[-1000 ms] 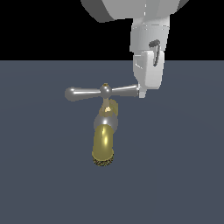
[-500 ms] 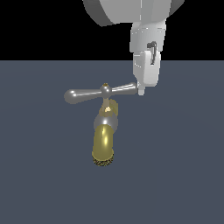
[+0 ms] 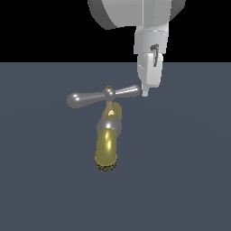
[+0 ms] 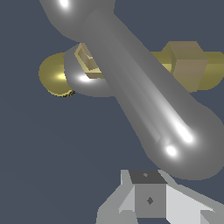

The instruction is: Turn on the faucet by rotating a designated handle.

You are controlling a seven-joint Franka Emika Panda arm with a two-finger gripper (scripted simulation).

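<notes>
- I was at the pushing step: my pincer (image 3: 145, 91) hung just off the end of the handle (image 3: 103, 96) that lay toward the exterior view's right, its tip level with that rounded end and either touching it or a hair short (the pictures did not settle which).
- Whether my fingers stood apart or together I could not tell; the exterior view showed them only as one pale block, and the wrist view caught just a grey-white piece (image 4: 148, 199) of me below the bar's bulb (image 4: 192, 144).
- I was clamped on nothing that I could see; the contact, if any, was a side nudge, not a grasp.
- The faucet (image 3: 107, 144) stood on the floor near the middle of the scene, its brass spout reaching toward the camera in the exterior view, dark rough rim at its mouth, silver collar above, and the crossbar set across the top with its ball hub (image 3: 109, 93).
- The bar sat slightly tilted, its right-hand end a little higher in the exterior view.
- By my judgement the next move called for a steady sweep against that end, following its arc round the hub so that I did not slide off the bulb.
- The floor (image 3: 180, 180) was a flat, dull slate blue, bare apart from the tap; beyond it the background was plain black.
</notes>
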